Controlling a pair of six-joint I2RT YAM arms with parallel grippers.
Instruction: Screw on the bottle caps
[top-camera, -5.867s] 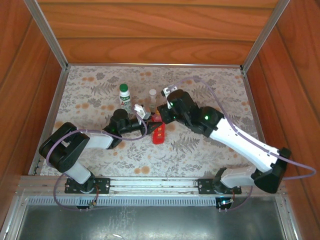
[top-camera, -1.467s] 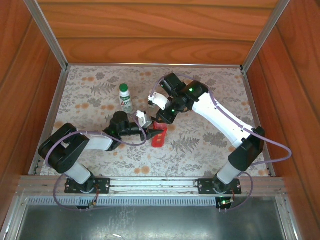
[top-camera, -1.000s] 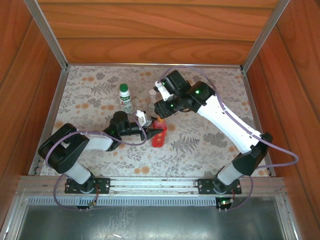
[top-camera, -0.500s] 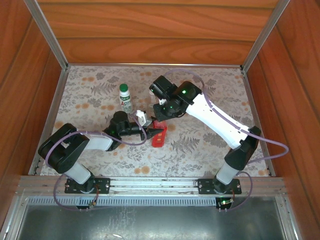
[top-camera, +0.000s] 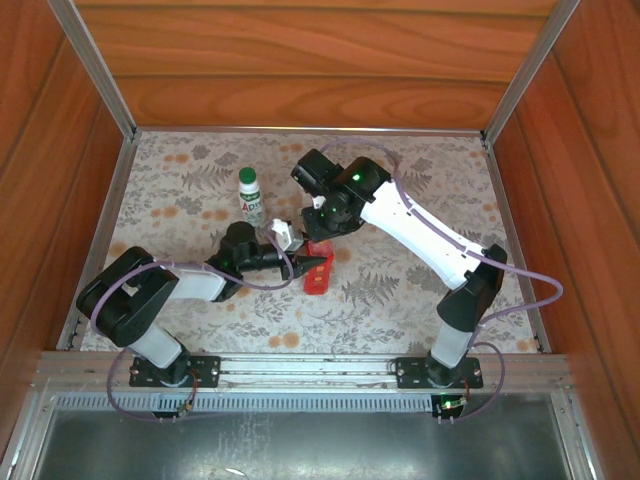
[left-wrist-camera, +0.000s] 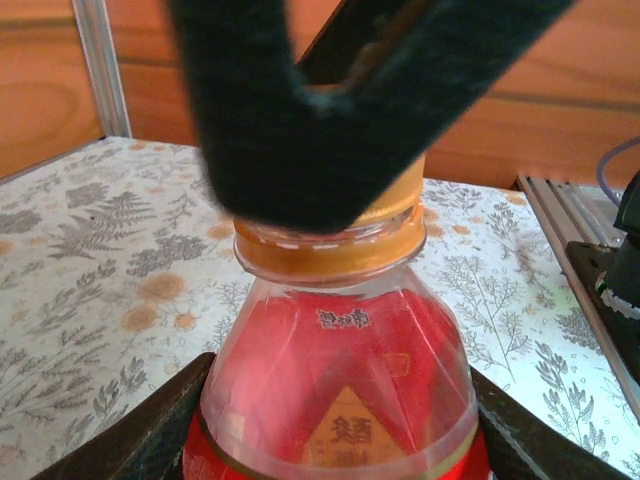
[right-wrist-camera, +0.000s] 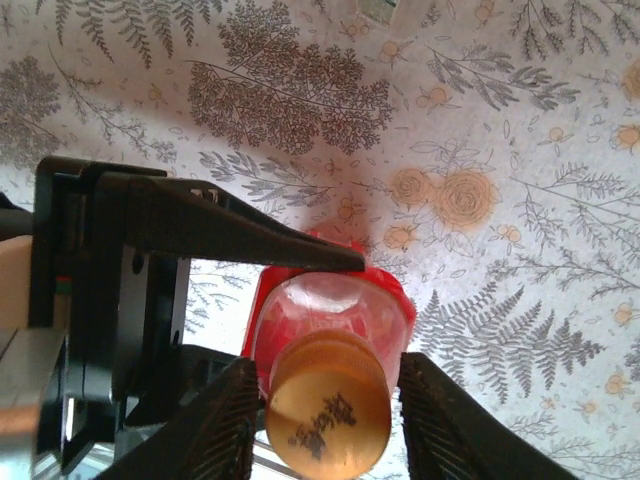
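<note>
White plastic bottle with green-printed label (top-camera: 250, 206), round green screw cap (top-camera: 247, 176) seated on top, stood upright at left on floral-printed mat (top-camera: 400, 290). Centre: 1 red plastic bottle (left-wrist-camera: 335, 370) clamped upright at body by left gripper (top-camera: 312, 262). Small round orange plastic cap (right-wrist-camera: 325, 410) sat on neck, between open fingers of right gripper (right-wrist-camera: 328, 385).

Centre of the top view: red bottle (top-camera: 318, 272), clear at the shoulder, red label with an orange-yellow diamond; orange cap (left-wrist-camera: 330, 238) printed with dark characters. Upper left of it: white bottle (top-camera: 251, 206) with green lettering, green cap (top-camera: 247, 175). Counter (top-camera: 420, 290): pale mat, grey fern sprigs, orange flower marks. Left claw (top-camera: 312, 263) and right claw (right-wrist-camera: 328, 375): black. Left arm (top-camera: 150, 290) white with black joints; right arm (top-camera: 420, 230) white with black joints and a green light. Walls (top-camera: 300, 60): reddish-brown wood grain.
</note>
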